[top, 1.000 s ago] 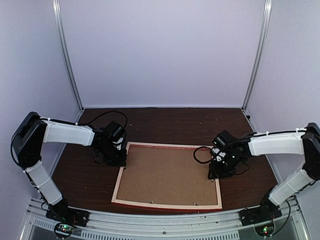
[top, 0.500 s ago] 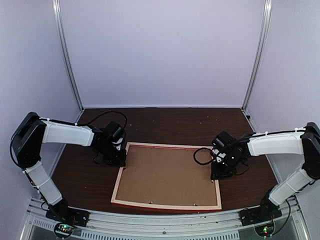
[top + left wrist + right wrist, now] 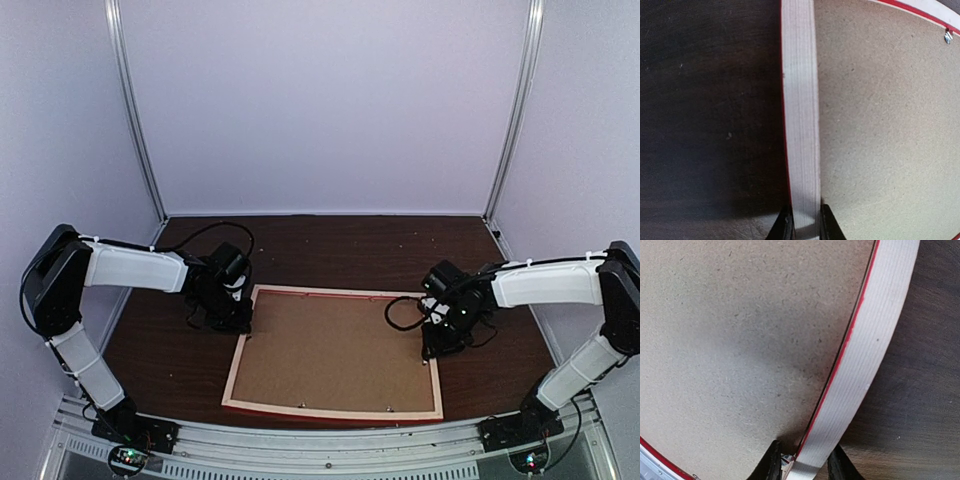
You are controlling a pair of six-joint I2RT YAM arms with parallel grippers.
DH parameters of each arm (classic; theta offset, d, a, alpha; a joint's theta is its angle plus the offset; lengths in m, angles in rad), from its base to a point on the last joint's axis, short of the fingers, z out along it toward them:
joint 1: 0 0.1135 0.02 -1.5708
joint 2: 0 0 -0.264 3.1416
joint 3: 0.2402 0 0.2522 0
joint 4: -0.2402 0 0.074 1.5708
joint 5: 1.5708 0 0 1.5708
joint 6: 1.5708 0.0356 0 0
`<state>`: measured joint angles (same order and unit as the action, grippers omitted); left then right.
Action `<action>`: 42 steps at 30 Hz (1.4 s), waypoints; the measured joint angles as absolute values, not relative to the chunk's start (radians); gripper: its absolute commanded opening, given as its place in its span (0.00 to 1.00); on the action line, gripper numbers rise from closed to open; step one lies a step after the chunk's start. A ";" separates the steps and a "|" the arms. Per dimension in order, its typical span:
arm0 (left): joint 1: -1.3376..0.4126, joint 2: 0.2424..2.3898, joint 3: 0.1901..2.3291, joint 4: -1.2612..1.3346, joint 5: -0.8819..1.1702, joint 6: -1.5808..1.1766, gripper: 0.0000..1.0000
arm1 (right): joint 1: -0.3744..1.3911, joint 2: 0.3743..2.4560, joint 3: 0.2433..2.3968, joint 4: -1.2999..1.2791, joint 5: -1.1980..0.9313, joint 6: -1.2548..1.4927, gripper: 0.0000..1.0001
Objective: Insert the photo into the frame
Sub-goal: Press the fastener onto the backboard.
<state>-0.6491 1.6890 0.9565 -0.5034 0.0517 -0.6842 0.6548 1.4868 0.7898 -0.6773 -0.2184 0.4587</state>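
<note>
The frame lies face down on the dark table, pale wood back up, with red showing at its edges. A brown backing board fills it. The photo is out of view. My left gripper is shut on the frame's left rail, one finger on each side of it. My right gripper straddles the right rail. Its jaws are closed in on the rail, and a small metal clip sits by the inner finger.
The dark wood table extends behind and beside the frame. A small metal tab sits on the frame's inner edge over the backing board. Enclosure walls and two upright metal posts bound the back. A metal rail runs along the near edge.
My right gripper has narrowed its jaws around the frame's right rail and shifted slightly inward. The left gripper and the frame have stayed put.
</note>
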 measured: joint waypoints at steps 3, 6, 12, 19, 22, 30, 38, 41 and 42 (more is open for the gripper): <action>-0.649 1.688 0.957 -0.508 0.052 -0.684 0.13 | 0.653 1.493 0.797 -0.686 -0.223 0.444 0.30; -0.649 1.688 0.957 -0.509 0.052 -0.684 0.13 | 0.650 1.499 0.804 -0.693 -0.231 0.432 0.30; -0.649 1.686 0.957 -0.519 0.049 -0.684 0.13 | 0.633 1.516 0.815 -0.703 -0.271 0.400 0.33; -0.649 1.684 0.957 -0.525 0.044 -0.684 0.13 | 0.611 1.538 0.826 -0.713 -0.323 0.362 0.31; -0.649 1.684 0.957 -0.526 0.043 -0.684 0.13 | 0.601 1.546 0.833 -0.720 -0.334 0.362 0.28; -0.649 1.683 0.957 -0.529 0.041 -0.684 0.13 | 0.576 1.567 0.849 -0.737 -0.364 0.365 0.25; -0.649 1.682 0.957 -0.533 0.040 -0.684 0.13 | 0.564 1.584 0.867 -0.753 -0.377 0.361 0.19; -0.649 1.680 0.954 -0.533 0.039 -0.689 0.13 | 0.550 1.597 0.880 -0.768 -0.389 0.347 0.17; -0.649 1.678 0.951 -0.530 0.039 -0.691 0.13 | 0.547 1.602 0.884 -0.773 -0.393 0.345 0.16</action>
